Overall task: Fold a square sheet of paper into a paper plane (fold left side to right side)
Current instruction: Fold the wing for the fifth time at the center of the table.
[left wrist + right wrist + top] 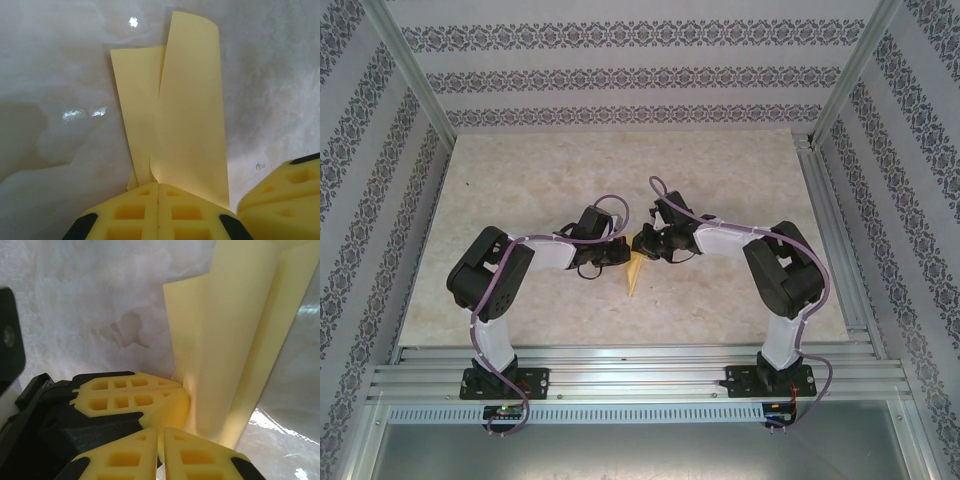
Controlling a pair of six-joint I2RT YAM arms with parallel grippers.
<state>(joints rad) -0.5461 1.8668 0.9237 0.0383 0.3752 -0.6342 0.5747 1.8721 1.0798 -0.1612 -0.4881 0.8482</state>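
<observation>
On the table (520, 190), from above: yellow paper (635, 272) lies near the middle.
Left wrist: left gripper (158, 189) pinches the paper's bottom end.
Right wrist: right gripper (161, 432) has fingers pressed together, just beside the paper.

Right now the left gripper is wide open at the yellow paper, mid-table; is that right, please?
Not quite: the left gripper is shut on the yellow paper at mid-table, pinching its near end, as the left wrist view shows.
</observation>
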